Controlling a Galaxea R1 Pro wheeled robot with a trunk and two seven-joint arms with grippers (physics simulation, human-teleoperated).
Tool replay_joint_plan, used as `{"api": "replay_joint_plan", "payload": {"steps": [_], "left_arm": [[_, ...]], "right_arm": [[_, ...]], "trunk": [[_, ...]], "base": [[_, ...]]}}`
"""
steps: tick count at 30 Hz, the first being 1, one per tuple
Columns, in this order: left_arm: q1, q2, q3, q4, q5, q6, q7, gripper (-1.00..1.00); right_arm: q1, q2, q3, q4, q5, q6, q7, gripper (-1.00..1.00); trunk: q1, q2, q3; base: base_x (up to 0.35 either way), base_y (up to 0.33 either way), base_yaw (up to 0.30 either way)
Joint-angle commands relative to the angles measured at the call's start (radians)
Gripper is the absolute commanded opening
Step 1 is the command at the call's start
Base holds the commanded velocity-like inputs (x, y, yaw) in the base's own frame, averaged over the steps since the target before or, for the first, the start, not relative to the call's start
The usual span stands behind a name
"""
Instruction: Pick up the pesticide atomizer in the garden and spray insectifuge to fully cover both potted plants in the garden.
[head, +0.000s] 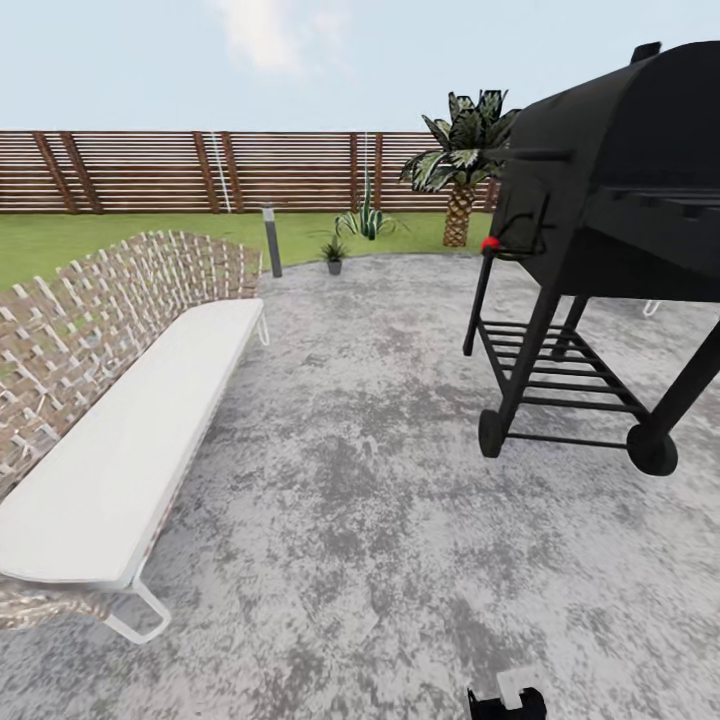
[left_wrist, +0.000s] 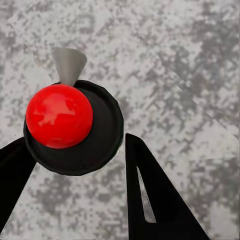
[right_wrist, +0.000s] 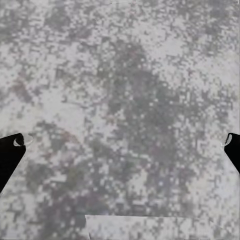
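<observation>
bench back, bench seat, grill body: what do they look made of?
Bench back: woven brown and pale strapping, likely wicker or synthetic; open lattice shows.
Bench seat: white cushion, smooth, matte, probably fabric.
Grill: black, faint sheen, looks like painted metal; thin bar frame.

one bench (head: 130, 440), one grill (head: 600, 230), one palm (head: 460, 165), one potted plant (head: 334, 253)
</observation>
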Motion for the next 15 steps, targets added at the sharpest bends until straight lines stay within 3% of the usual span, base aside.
{"api": "replay_joint_plan", "payload": {"steps": [1, 15], "left_arm": [[-0.001, 0.000, 0.005, 0.001, -0.011, -0.004, 0.004, -1.00], [-0.001, 0.000, 0.005, 0.001, -0.011, -0.004, 0.004, -1.00]], "right_arm": [[-0.001, 0.000, -0.001, 0.001, 0.011, -0.002, -0.007, 1.00], [-0.001, 0.000, -0.001, 0.001, 0.011, -0.002, -0.007, 1.00]], "trunk": [[0.000, 0.000, -0.001], [0.000, 0.000, -0.001]], "base": [[0.339, 0.000, 0.000], [0.339, 0.000, 0.000]]}}
